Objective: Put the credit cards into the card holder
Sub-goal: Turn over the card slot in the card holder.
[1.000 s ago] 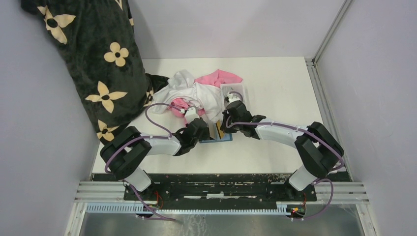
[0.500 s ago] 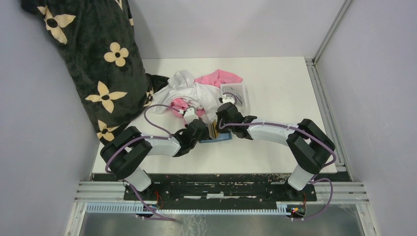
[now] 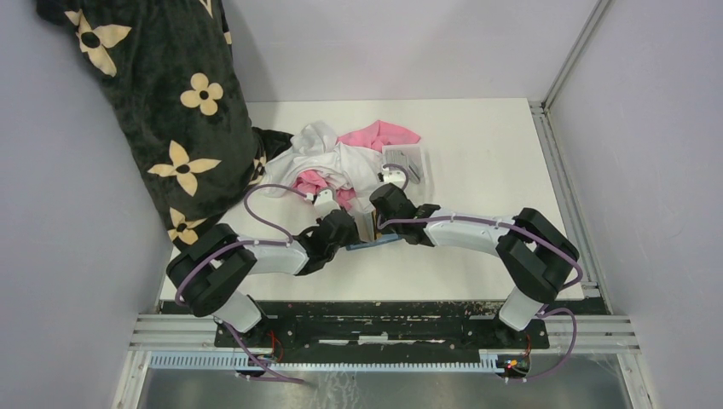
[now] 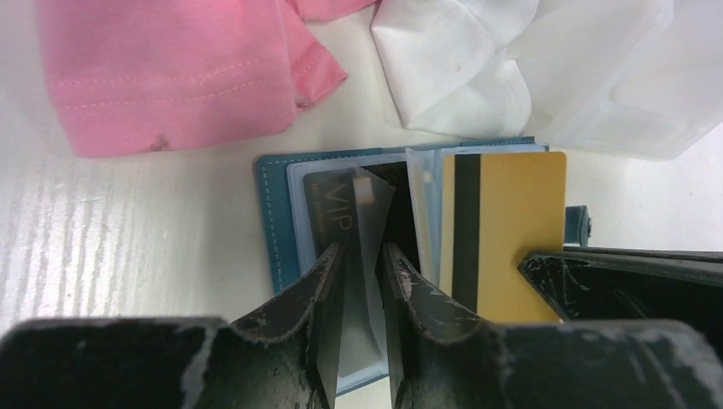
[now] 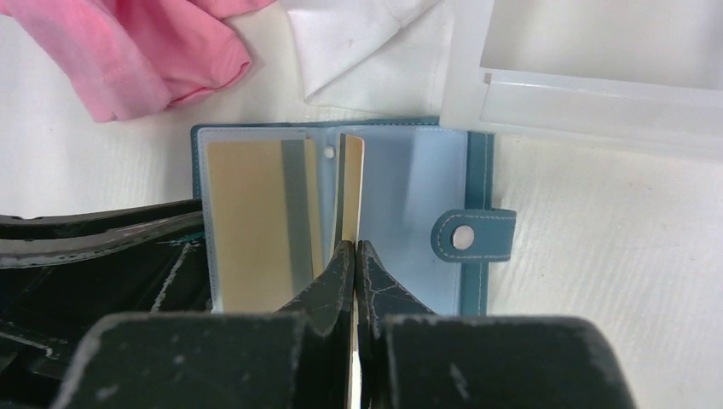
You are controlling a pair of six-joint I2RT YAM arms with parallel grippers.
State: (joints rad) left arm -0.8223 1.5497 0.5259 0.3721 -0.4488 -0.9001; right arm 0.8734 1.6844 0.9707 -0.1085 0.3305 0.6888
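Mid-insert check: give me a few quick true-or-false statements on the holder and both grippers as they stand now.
1. The card holder is open. True.
2. The right gripper is shut on a gold card. True.
3. The left gripper is empty. True: its fingers stand apart over the holder.
4. The snap tab is fastened. False: it sticks out loose from the open holder's edge.
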